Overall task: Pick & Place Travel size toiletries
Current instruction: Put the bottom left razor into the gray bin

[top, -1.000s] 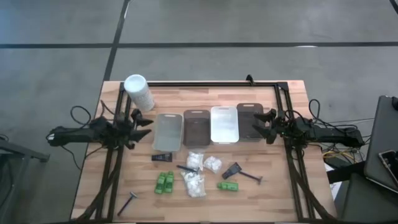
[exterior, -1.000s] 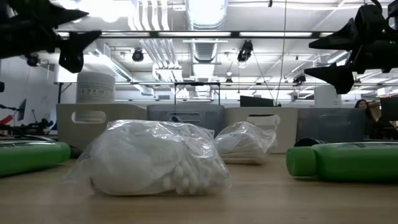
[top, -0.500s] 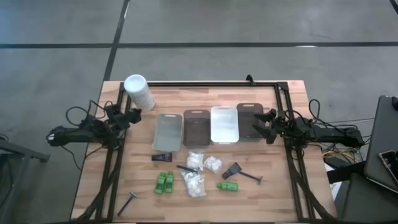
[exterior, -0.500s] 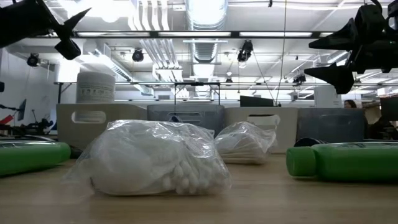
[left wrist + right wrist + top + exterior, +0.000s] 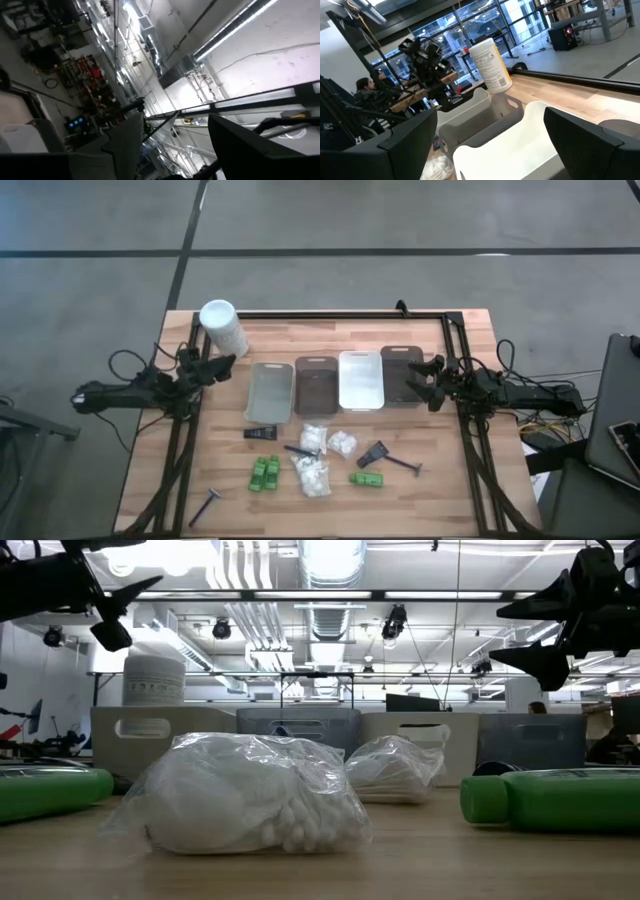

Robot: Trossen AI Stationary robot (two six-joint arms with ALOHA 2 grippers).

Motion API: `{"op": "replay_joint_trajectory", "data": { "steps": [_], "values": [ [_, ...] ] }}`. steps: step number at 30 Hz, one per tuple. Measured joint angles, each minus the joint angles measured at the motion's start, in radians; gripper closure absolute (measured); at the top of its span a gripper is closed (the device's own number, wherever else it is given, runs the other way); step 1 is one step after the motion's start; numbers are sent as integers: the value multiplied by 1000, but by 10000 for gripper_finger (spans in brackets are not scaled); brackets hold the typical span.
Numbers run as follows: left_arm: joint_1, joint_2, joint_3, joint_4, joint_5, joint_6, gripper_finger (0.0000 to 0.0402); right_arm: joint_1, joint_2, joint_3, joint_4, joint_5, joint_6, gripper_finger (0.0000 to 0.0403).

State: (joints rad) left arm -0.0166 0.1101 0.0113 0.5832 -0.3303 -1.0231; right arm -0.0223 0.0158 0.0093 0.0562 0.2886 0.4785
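Observation:
The toiletries lie on the near half of the table, untouched. They are white crinkly packets (image 5: 314, 437) (image 5: 250, 798), green bottles (image 5: 264, 473) (image 5: 367, 478) (image 5: 555, 798), two short black tubes (image 5: 262, 433) and thin dark razors (image 5: 386, 457) (image 5: 208, 502). My left gripper (image 5: 222, 364) (image 5: 140, 562) (image 5: 175, 125) hangs open above the table's left edge, beside the white container, tipped upward toward the ceiling. My right gripper (image 5: 425, 378) (image 5: 497, 633) (image 5: 490, 125) hovers open over the right end of the tray row, well above the items.
Four rectangular trays stand in a row across the table's middle: grey (image 5: 270, 392), brown (image 5: 316, 386), white (image 5: 361, 379) and dark brown (image 5: 402, 375). A tall white cylindrical container (image 5: 223, 328) (image 5: 490, 65) stands at the far left corner. People sit in the room beyond.
My left gripper has drawn back from the grey tray toward the table's left edge and tipped upward. It then eased a little back toward the right. It has stayed open. The right arm and all the items have kept still.

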Motion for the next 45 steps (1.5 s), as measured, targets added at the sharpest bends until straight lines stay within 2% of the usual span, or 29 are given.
{"op": "replay_joint_trajectory", "data": {
  "steps": [3,7,13,18,24,29,38,45],
  "values": [
    [0,24,0,-3,54,7,172,0,0,0,0,0,0,39],
    [0,66,0,-10,65,11,172,0,0,0,0,0,0,39],
    [0,112,2,-121,108,22,172,0,0,0,0,0,0,39],
    [0,131,37,-354,199,0,172,0,0,0,0,0,0,39],
    [0,151,153,-779,365,43,172,0,0,0,0,0,0,39],
    [-1,172,270,-1051,365,138,172,0,0,0,0,0,0,39],
    [-1,242,401,-1354,356,178,172,0,0,0,0,0,0,39],
    [-1,357,460,-1375,387,220,172,0,0,0,0,0,0,39]
  ]
}}
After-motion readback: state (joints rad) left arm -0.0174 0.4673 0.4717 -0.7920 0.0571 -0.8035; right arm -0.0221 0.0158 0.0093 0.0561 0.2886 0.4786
